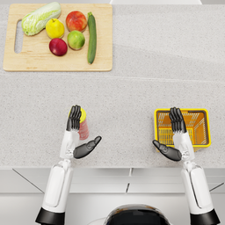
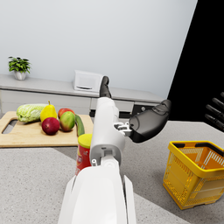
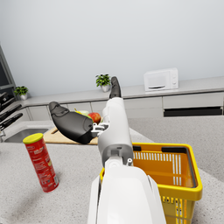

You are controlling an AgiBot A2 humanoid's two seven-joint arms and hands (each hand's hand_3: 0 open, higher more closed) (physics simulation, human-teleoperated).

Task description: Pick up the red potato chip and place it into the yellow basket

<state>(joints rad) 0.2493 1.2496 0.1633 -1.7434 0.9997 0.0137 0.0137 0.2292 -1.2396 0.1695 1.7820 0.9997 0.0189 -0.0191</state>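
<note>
1. Left hand (image 1: 75,127) spread, holding nothing — just beside the upright red chip can (image 1: 83,125) on the counter (image 1: 132,92).
2. Right hand (image 1: 175,132) spread over the yellow basket (image 1: 203,127) — well apart from the can.

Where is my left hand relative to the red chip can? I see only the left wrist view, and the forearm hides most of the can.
Observer: In the right wrist view the red chip can stands upright and nothing grips it.
Operator: Is the hand closed?
Observer: No. In the head view the left hand is open beside the can, fingers straight and thumb spread out.
Operator: And is the yellow basket free?
Observer: The right hand is open over the left part of the yellow basket.
</note>
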